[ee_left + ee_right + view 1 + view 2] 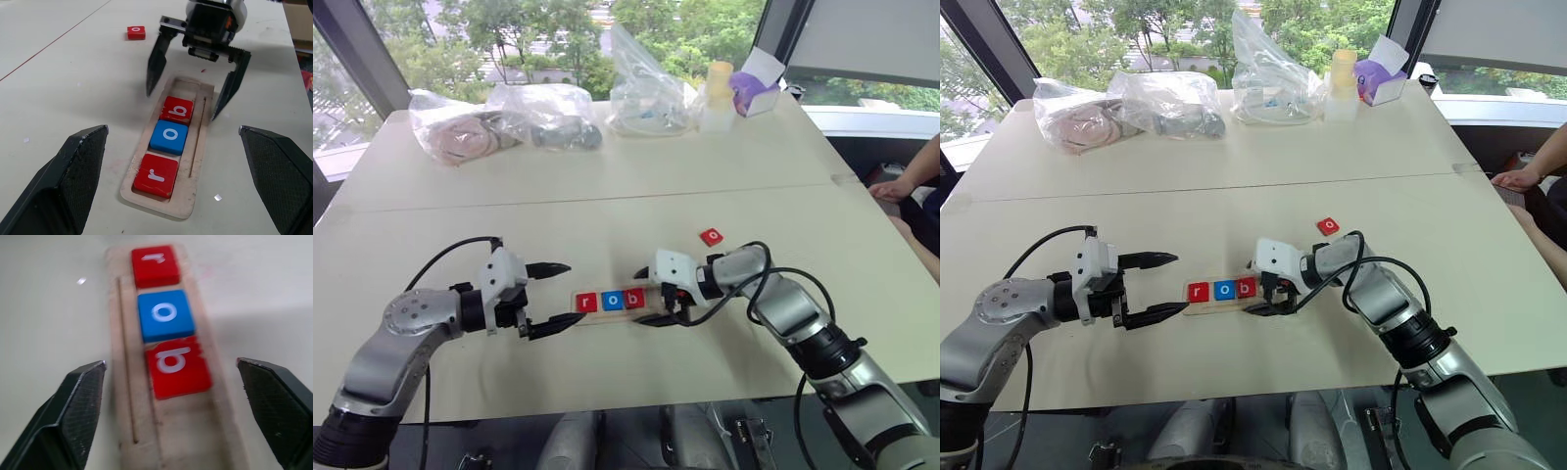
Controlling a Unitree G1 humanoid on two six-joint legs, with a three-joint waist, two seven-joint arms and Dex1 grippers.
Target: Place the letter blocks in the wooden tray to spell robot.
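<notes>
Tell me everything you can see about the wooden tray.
The wooden tray is long, narrow and shallow, of pale wood with a raised rim and rounded corners. It lies flat on the table between the two open grippers. Three tiles sit in it, red r, blue o, red b; the rest is empty. Neither gripper touches it.

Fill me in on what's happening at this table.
A two-armed robot is spelling a word with letter blocks. The wooden tray already holds r, o and b. The right gripper hangs open over the b, holding nothing. The left gripper waits open beside the tray. Another red o block lies loose beyond.
</notes>
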